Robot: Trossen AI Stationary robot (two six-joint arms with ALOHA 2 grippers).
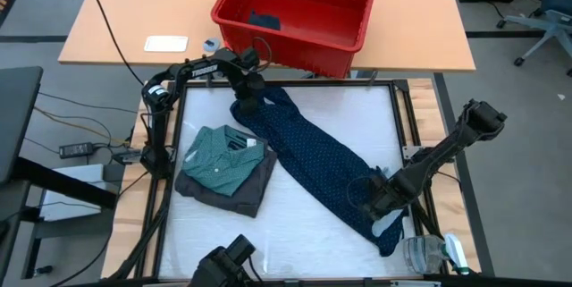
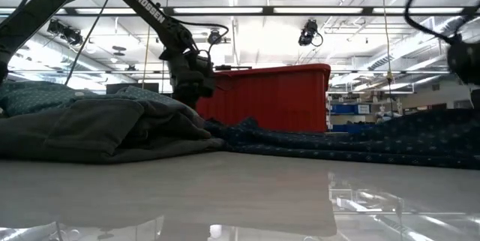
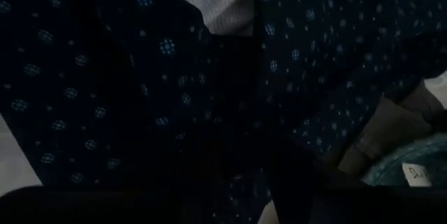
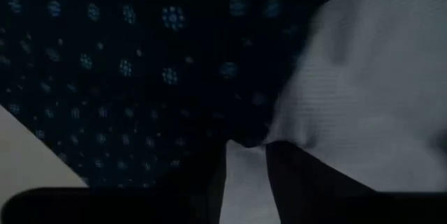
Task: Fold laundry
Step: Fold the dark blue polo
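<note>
The navy dotted piece (image 1: pixel 313 157) lies stretched in a slant across the white mat (image 1: pixel 223 233), from far left to near right. My left gripper (image 1: pixel 246 106) points down at its far end, close over the cloth (image 3: pixel 105 77). My right gripper (image 1: pixel 374 205) is low over the near right end, open by a narrow gap (image 4: pixel 246 147), at the cloth's edge (image 4: pixel 209 133). The folded teal-green shirt (image 1: pixel 219 155) rests on the charcoal grey piece (image 1: pixel 255 189) at the left. A plain dark piece (image 1: pixel 264 21) lies in the red basket (image 1: pixel 295 5). My right gripper's fingers (image 4: pixel 293 175) come from above at the navy piece's edge near its near right end, one over the cloth and one over a pale, ribbed cloth. I cannot tell whether they touch the cloth. The piece lies flat on the mat.
The red basket stands on the wooden table beyond the mat's far edge, with a white card (image 1: pixel 165 44) to its left. A clear plastic object (image 1: pixel 424 253) sits at the near right corner. The stack of teal and grey (image 2: pixel 90 132) fills the mat's left side.
</note>
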